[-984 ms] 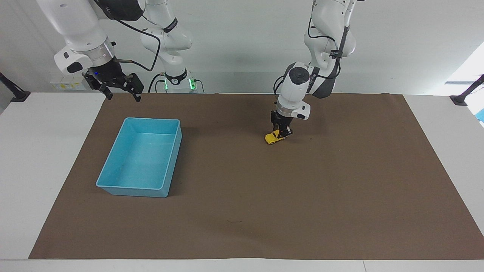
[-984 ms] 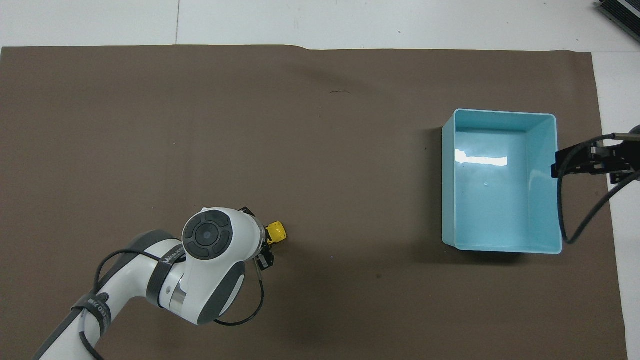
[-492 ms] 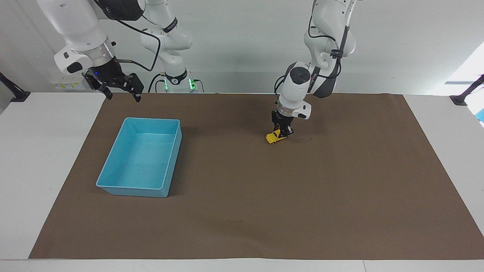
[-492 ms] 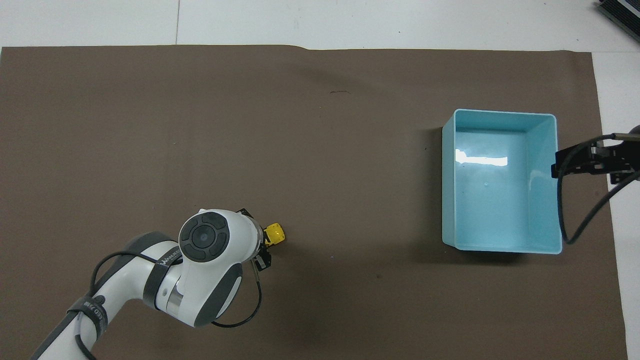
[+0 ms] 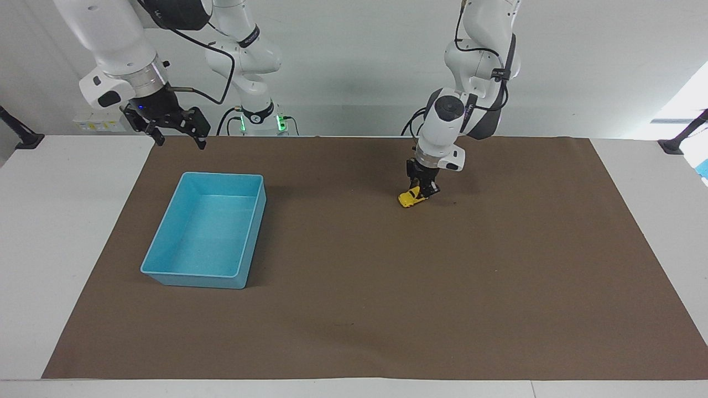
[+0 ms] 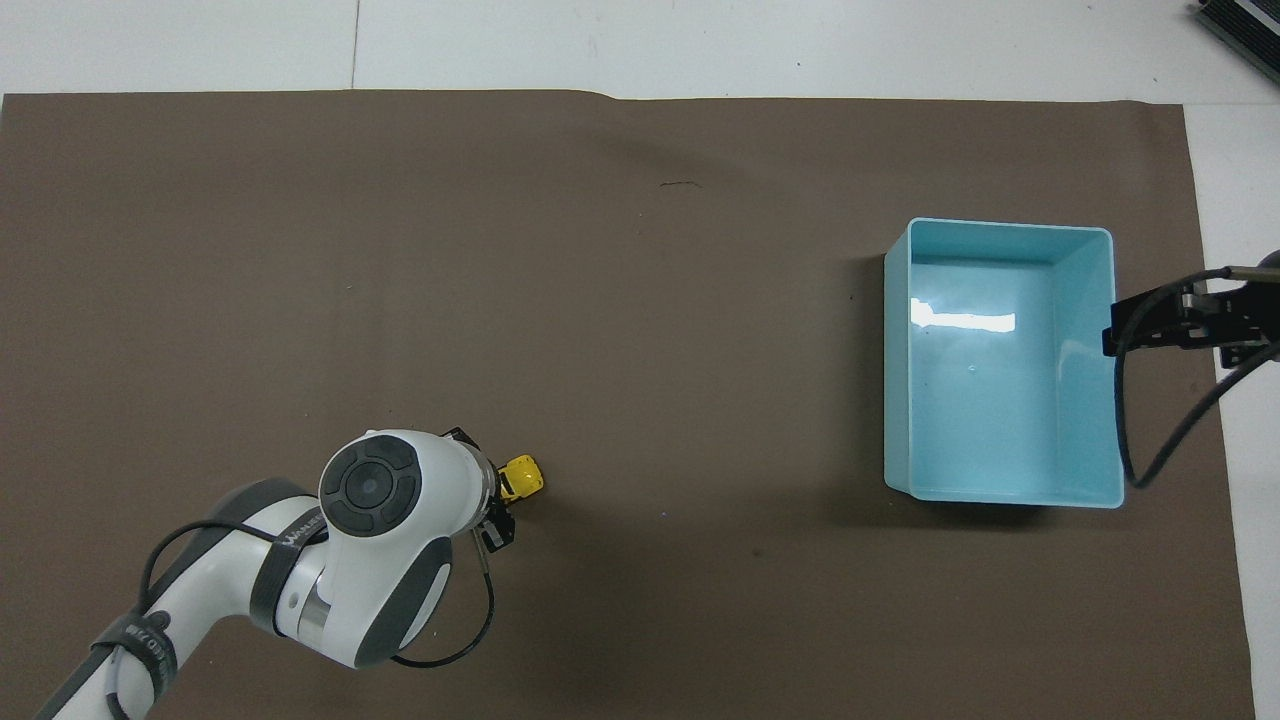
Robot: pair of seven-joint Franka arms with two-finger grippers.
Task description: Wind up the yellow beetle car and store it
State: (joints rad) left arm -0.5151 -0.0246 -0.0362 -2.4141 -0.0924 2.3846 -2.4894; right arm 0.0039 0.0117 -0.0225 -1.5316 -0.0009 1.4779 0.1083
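The yellow beetle car (image 5: pixel 411 197) rests on the brown mat, a tiny bright toy with dark windows. My left gripper (image 5: pixel 423 189) points straight down and is shut on the car's rear part. In the overhead view the left wrist covers most of the yellow beetle car (image 6: pixel 523 477), so only its front end pokes out. My right gripper (image 5: pixel 178 136) hangs open in the air above the mat's edge, beside the blue bin's corner, and it waits there.
An open light blue bin (image 5: pixel 166 242) with nothing in it stands on the mat toward the right arm's end of the table; the overhead view shows the same bin (image 6: pixel 898 370). The brown mat (image 5: pixel 498 287) covers most of the white table.
The left gripper has dragged the car along the mat toward the left arm's end of the table, slightly nearer to the robots. The right arm has not moved.
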